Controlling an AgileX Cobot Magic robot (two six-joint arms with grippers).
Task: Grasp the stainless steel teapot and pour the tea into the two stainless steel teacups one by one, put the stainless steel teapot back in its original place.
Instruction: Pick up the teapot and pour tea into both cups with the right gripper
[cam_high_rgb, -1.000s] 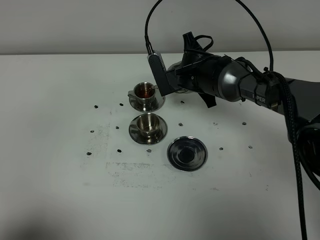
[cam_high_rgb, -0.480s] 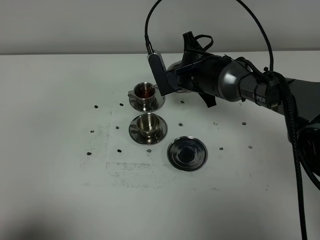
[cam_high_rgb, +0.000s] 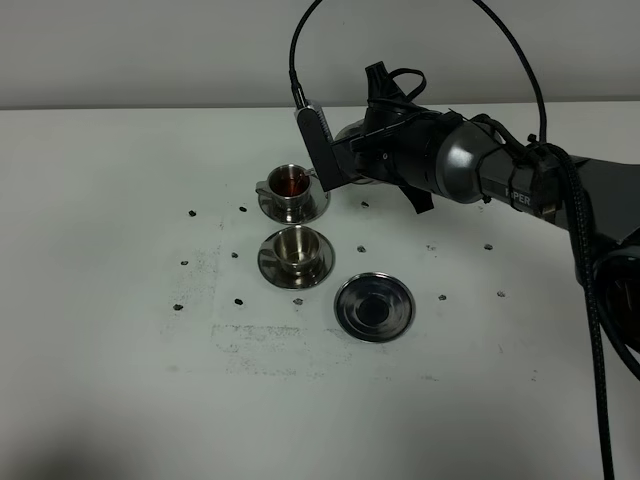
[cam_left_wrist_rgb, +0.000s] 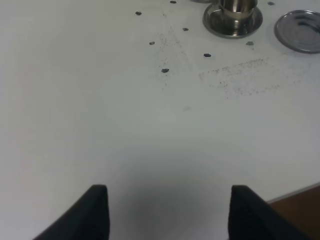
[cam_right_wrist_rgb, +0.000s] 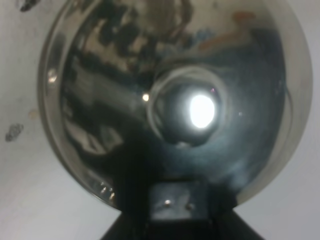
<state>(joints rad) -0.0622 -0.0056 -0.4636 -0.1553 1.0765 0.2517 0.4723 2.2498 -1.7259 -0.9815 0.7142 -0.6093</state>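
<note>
I am gripping teapot (cam_right_wrist_rgb: 175, 100) with right hand (cam_right_wrist_rgb: 176, 212) fully closed, holding still over far teacup (cam_high_rgb: 291, 181), watching tea level.

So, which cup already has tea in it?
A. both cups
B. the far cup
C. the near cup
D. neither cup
B: the far cup holds reddish-brown liquid, while the near cup shows only bare steel inside.
</note>
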